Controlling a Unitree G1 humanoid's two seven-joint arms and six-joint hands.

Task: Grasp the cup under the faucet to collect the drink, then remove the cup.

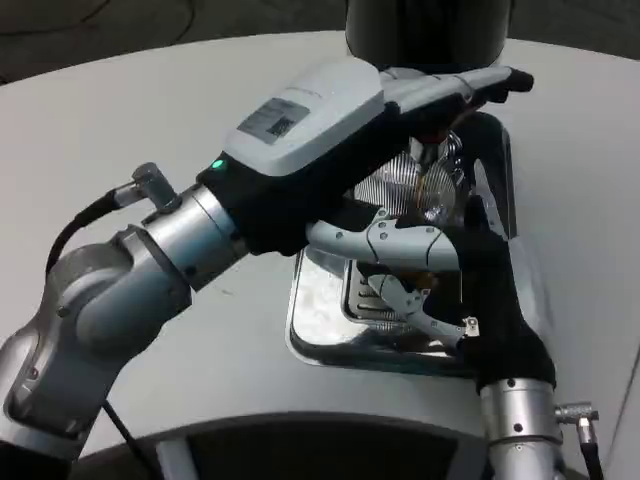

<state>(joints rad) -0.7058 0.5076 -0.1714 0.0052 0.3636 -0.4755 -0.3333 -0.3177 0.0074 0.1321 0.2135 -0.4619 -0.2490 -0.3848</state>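
Left hand point(400, 140): reaches over the drip tray point(320, 300), fingers near the cup point(425, 185); grasp cannot be told. Right hand point(440, 270): likewise unclear. Cup: clear ribbed plastic, likely light, crushable; grip sidewall mid-height

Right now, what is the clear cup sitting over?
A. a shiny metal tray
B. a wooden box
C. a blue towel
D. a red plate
A: the cup stands over a shiny metal tray with a slotted grate, under the dark machine at the top, with both hands close around it.
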